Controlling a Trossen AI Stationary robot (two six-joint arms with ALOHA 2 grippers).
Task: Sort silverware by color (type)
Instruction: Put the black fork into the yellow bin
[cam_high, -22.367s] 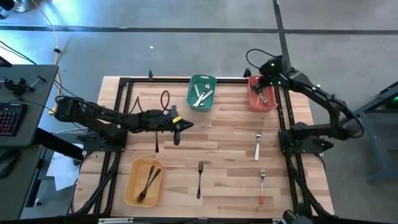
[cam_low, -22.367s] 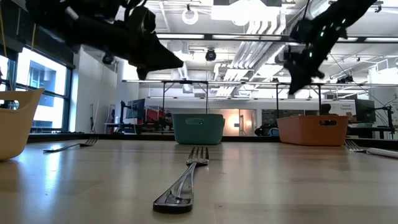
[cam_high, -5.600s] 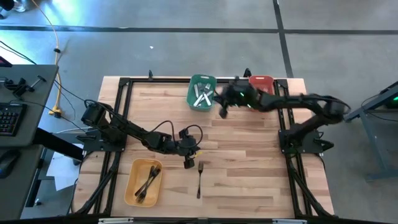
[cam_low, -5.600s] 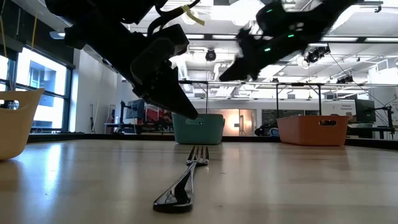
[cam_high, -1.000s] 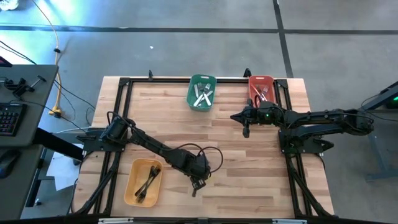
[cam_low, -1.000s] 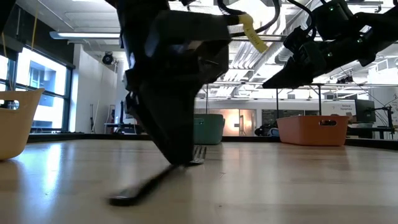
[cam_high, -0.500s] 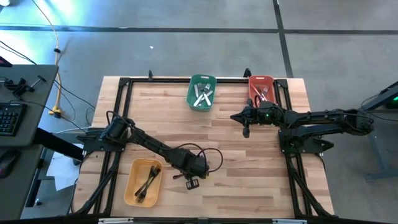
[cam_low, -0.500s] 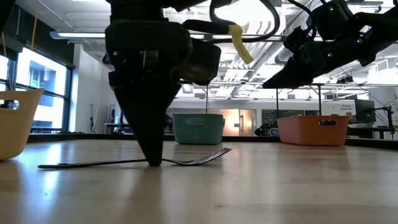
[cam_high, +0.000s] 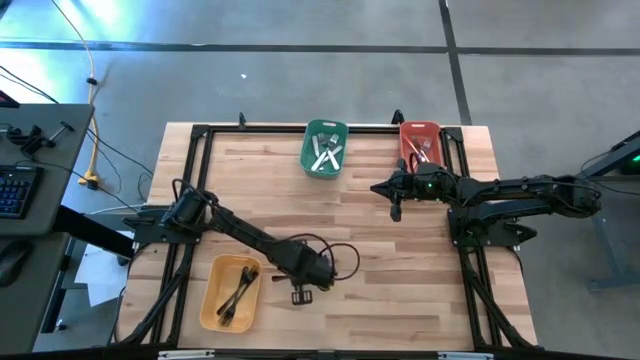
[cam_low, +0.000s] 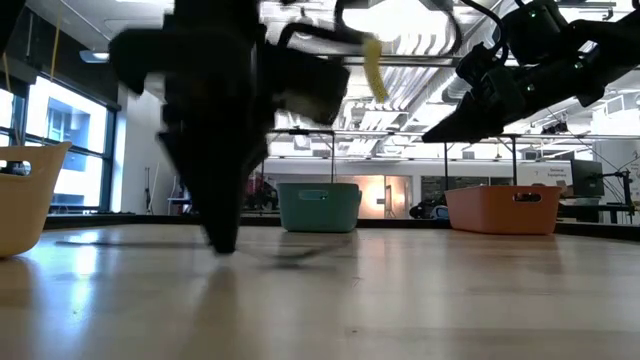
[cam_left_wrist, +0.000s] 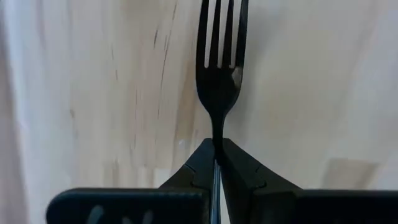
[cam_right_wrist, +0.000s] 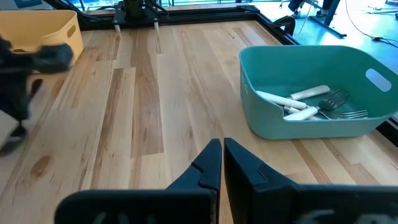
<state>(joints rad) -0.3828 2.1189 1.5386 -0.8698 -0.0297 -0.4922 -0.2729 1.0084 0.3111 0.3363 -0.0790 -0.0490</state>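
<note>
Wood-slat table inside a black frame, grey shop floor around it, three bins on top. Left gripper is low over the table's near half, just beside the yellow bin, jaws clamped on the neck of a black fork; left wrist view shows the tines pointing away from the fingers, with plain wood behind. Low view is motion-blurred, so I can't tell if the fork's tail is touching the table. Right gripper hangs over the far-right area between the green bin and the red bin, jaws together, nothing in them. Step in hand, my read: carry the black fork to the yellow bin and drop it with the other black ones. To do it well: lift enough that the handle end clears the bin wall, since the grip sits near the tines and most of the length sticks out behind; line the fork up with the bin's long axis, get it over the middle, then release low so it doesn't bounce out. Counts from the high view: one black fork in the gripper, two black forks in the yellow bin, white-handled forks in the green bin look like about three but they overlap, red bin holds a few red-handled forks, number unclear. No loose forks visible on the table.
</note>
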